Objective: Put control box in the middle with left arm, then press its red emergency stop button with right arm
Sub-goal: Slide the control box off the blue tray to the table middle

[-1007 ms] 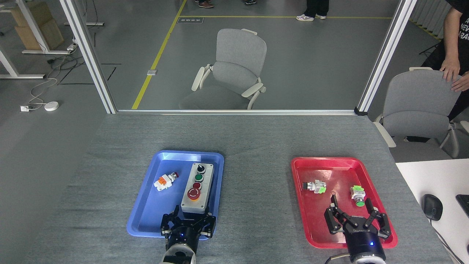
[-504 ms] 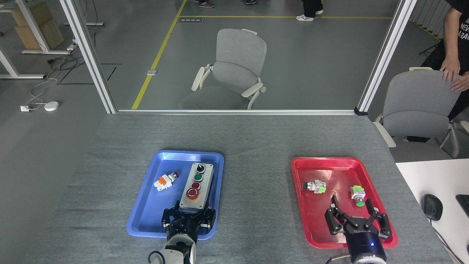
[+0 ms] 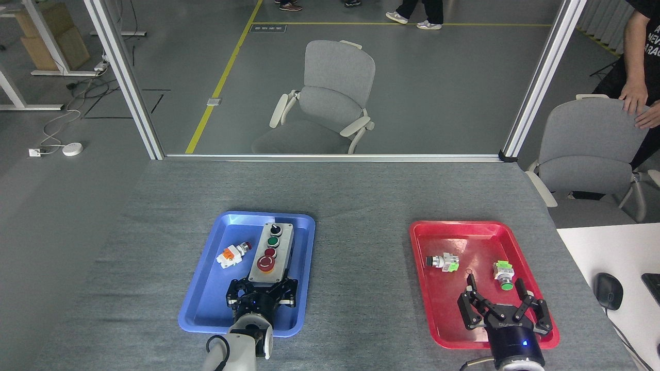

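Black claw fingers [image 3: 246, 288] of the left arm [image 3: 262, 294] clamp the long grey control box [image 3: 270, 252]; right arm [image 3: 502, 309] spread, empty.

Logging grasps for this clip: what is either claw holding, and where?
Left claw grips the long light-grey control box by its near end; right claw holds nothing.

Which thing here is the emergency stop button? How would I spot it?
Find the blue tray on the table's left side. In it is a long grey control box with a row of controls. The emergency stop button is the biggest red one, nearest the robot.
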